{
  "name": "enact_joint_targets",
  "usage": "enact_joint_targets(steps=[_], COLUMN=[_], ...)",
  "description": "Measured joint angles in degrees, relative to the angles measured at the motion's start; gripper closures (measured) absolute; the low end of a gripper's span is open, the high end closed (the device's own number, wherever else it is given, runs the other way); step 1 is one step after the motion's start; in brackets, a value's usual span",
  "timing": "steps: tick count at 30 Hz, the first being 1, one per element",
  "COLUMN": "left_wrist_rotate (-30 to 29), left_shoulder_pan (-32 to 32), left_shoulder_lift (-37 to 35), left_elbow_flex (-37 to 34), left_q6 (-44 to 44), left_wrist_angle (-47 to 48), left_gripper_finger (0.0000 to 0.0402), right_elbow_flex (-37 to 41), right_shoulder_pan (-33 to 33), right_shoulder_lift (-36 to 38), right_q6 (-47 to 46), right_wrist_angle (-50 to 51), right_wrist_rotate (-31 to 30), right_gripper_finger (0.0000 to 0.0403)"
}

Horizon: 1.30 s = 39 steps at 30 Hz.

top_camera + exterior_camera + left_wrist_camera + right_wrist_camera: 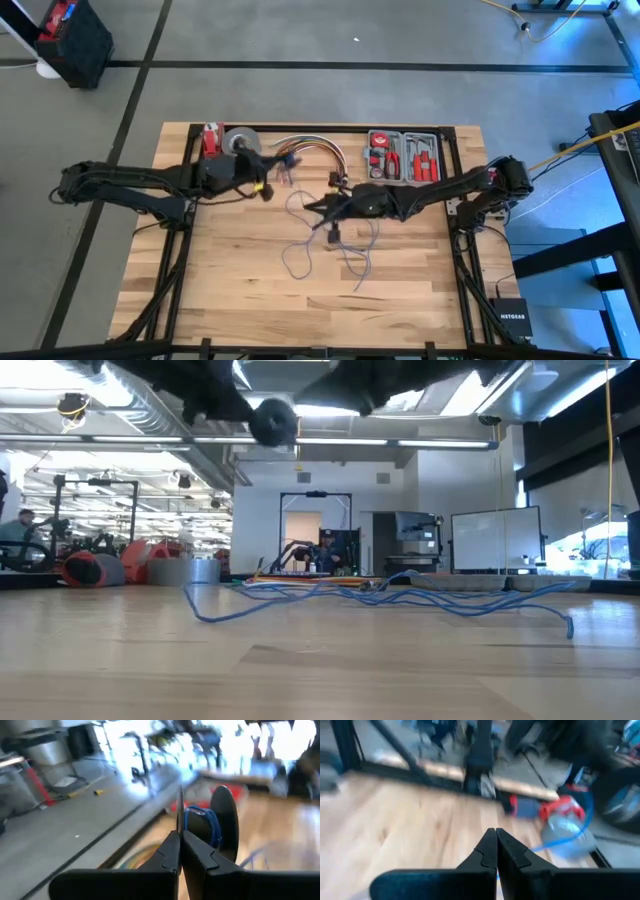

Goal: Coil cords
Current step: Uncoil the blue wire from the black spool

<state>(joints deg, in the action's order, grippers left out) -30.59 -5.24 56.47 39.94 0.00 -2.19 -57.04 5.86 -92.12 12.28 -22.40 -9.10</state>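
Thin bluish-grey cords (340, 240), loosely looped

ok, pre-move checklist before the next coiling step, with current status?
1. Left gripper shut: ok, fingers pressed together.
2. Left gripper holding anything: cannot tell; a black spool with blue wire sits just ahead of it.
3. Right gripper shut: ok.
4. Right gripper gripping the cord: cannot tell; blue wire runs just past its tips.
5. Cord coiled: not ok, it sprawls in loose loops across the table.
6. Tool case away from the cord: ok, at the far edge.
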Motion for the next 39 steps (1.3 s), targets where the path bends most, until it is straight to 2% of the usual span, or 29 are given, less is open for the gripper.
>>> enact_joint_targets(steps=[3, 6, 9, 12, 15, 20, 24, 28, 32, 36, 39], left_wrist_rotate=[-0.8, 5.3, 14.0, 16.1, 16.3, 16.2, 16.3, 16.2, 16.2, 16.3, 16.3], left_shoulder_pan=[0.2, 2.6, 4.8, 6.4, 7.2, 7.9, 8.0, 7.9, 8.2, 8.3, 8.3], left_shoulder_lift=[0.0, -0.1, -1.0, -2.1, -3.0, -3.0, -3.0, -3.0, -3.0, -3.0, -3.0], left_elbow_flex=[0.0, 0.0, 0.0, 0.0, 0.0, 0.0, 0.0, 0.0, 0.0, 0.0, 0.0], left_q6=[-2.2, -1.0, 0.5, 2.2, 3.3, 4.5, 4.6, 4.6, 4.6, 4.9, 4.9], left_wrist_angle=[-5.0, -7.7, -5.7, -3.2, -1.5, -1.3, -1.4, -1.5, -1.3, -1.2, -1.2], left_gripper_finger=[0.0400, 0.0400, 0.0400, 0.0400, 0.0400, 0.0400, 0.0400, 0.0400, 0.0400, 0.0400, 0.0400], right_elbow_flex=[0.0, 0.0, 0.0, 0.1, 0.0, 0.0, 0.0, 0.0, 0.0, 0.0, 0.0], right_shoulder_pan=[1.9, 2.6, 2.4, 2.3, 2.4, 2.3, 2.0, 2.0, 2.0, 2.0, 2.0], right_shoulder_lift=[0.0, 0.0, 0.3, 2.1, 4.3, 5.0, 2.0, -2.3, -4.2, -4.3, -4.3], right_q6=[0.4, 0.0, -1.8, -2.2, -1.7, -9.3, -11.6, -12.0, -9.8, -7.5, -7.5], right_wrist_angle=[7.6, 16.7, 23.9, 24.5, 22.4, 16.7, 11.5, 5.6, 4.1, 4.3, 3.7], right_wrist_rotate=[-6.6, -16.6, -26.4, -30.8, -28.2, -16.4, -7.6, -6.3, -6.3, -6.1, -2.0], right_gripper_finger=[0.0402, 0.0402, 0.0402, 0.0402, 0.0401, 0.0379, 0.0343, 0.0289, 0.0250, 0.0239, 0.0238])
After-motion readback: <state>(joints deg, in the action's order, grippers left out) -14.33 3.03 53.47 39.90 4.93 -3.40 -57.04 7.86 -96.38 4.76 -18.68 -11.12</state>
